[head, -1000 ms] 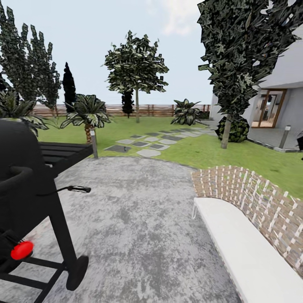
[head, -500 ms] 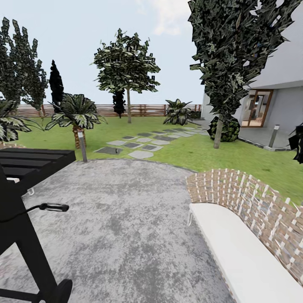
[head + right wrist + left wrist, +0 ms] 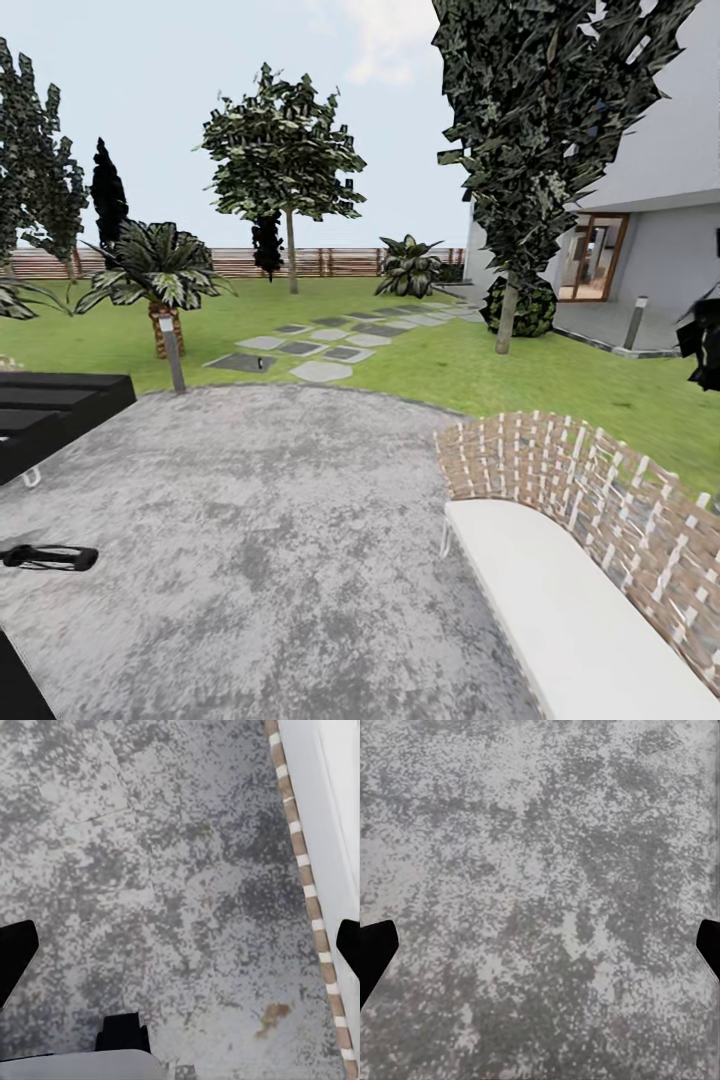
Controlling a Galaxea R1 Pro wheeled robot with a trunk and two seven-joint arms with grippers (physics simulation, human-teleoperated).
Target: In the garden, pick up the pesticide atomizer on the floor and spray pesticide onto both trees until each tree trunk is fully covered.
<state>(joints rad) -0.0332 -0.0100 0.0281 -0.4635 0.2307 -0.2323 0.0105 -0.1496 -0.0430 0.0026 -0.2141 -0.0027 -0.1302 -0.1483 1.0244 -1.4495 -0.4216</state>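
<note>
Two trees stand on the garden lawn (image 3: 420, 365). One tree (image 3: 282, 150) is far back near the fence, with a thin bare trunk (image 3: 291, 255). The other tree (image 3: 540, 120) stands nearer at the right by the house, its trunk (image 3: 506, 315) rising from the grass. A tiny dark speck (image 3: 262, 365) lies on a near stepping stone; it is too small to tell whether it is the pesticide atomizer. My left gripper (image 3: 540, 949) hangs open over the grey paving with nothing between its fingers. My right gripper (image 3: 180, 952) is open too, over paving beside the bench edge.
I am on a grey patio (image 3: 280, 520). A black grill (image 3: 50, 410) is at the left, with its handle (image 3: 50, 555) low down. A white bench (image 3: 560, 610) with a woven backrest (image 3: 580, 480) runs along the right. A bollard lamp (image 3: 172, 350) and a palm plant (image 3: 155, 270) edge the lawn.
The whole view has shifted, so the camera moved: the grill slid out to the left and downward, and the trees and stepping stones drifted left and slightly nearer.
</note>
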